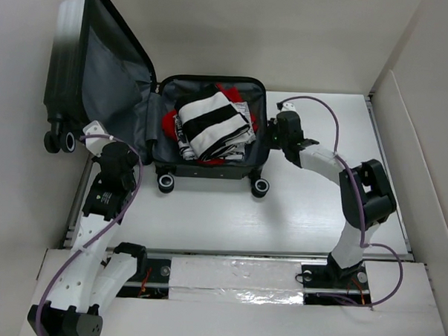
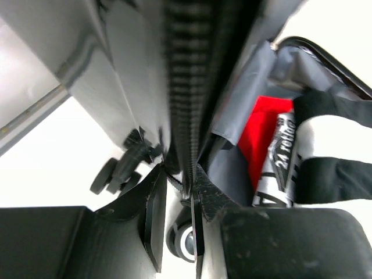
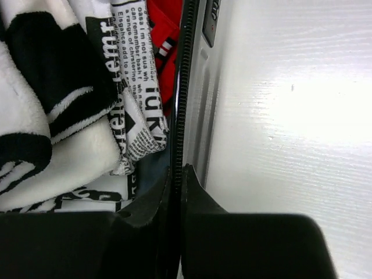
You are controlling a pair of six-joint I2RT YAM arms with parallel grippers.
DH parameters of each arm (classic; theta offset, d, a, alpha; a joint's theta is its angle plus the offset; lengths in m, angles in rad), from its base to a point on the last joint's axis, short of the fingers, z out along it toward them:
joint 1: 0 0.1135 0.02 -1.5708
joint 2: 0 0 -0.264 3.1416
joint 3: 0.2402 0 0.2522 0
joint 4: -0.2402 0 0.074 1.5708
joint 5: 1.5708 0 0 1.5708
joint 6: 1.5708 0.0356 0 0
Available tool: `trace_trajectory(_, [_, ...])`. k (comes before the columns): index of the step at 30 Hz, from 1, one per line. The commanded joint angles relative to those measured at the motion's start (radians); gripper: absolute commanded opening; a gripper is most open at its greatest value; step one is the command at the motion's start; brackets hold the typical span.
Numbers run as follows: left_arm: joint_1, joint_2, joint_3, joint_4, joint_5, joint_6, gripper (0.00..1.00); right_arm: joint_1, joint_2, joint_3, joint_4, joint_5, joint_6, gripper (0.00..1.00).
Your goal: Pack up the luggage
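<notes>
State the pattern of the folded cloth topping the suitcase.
The folded cloth in the suitcase has broad black-and-white stripes; top external shows it best.

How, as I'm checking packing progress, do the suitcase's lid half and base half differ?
The lid half stands raised and empty; the base half lies flat, filled with striped, newsprint and red clothes. The left gripper sits at the lid's edge, the right gripper at the base's rim. Both halves show grey lining.

Left fingers [image 2: 152,221] pinch the luggage [image 2: 189,87] rim.
</notes>
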Motion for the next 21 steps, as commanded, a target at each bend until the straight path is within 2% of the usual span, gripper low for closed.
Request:
trace_trajectory(1, [-0.046,0.013,0.037,0.154,0.323,-0.029,0.0,0.149,0.059,0.007,0.008,-0.134,-0.015,0.0])
trace_trajectory(4, [-0.046,0.03,0.008,0.21,0.395,-0.051,0.0,0.226,0.087,0.055,-0.036,-0.151,-0.041,0.0])
trace_trajectory(11, [-0.046,0.084,-0.085,0.383,0.541,-0.059,0.0,0.254,0.108,0.014,0.053,-0.244,0.003,0.0])
trace_trajectory(12, [-0.125,0.098,-0.089,0.421,0.558,-0.049,0.0,0.254,0.11,0.008,0.071,-0.263,0.005,0.0])
trace_trajectory(15, [-0.347,0.209,-0.033,0.437,0.324,0.012,0.0,0.265,0.11,-0.006,0.087,-0.272,0.014,0.0])
trace_trajectory(16, [-0.465,0.277,0.007,0.44,0.27,0.018,0.0,0.265,0.108,-0.008,0.085,-0.272,0.015,0.0])
trace_trajectory(21, [-0.629,0.415,0.082,0.514,0.176,0.072,0.0,0.222,0.044,-0.086,0.109,-0.28,0.012,0.0])
